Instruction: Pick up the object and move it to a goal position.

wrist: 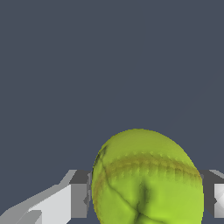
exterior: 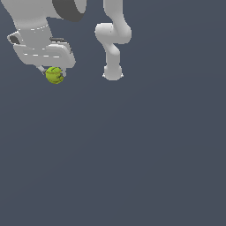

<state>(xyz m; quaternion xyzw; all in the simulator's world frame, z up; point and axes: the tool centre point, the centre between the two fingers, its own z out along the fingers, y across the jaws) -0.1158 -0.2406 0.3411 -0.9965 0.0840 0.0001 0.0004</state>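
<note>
Your gripper sat in the upper left of the exterior view, jaws pinching the yellow-green ball on both sides. I judged you were in the carry step. No goal marker was visible, so next you needed a steady transfer without loosening.

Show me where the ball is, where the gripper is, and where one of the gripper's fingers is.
ball (exterior: 54,75), exterior view, on its visible middle.
gripper (wrist: 146,192), wrist view, midway between the fingertips, where the ball sits.
finger (wrist: 78,194), wrist view, on its grey pad face.
</note>
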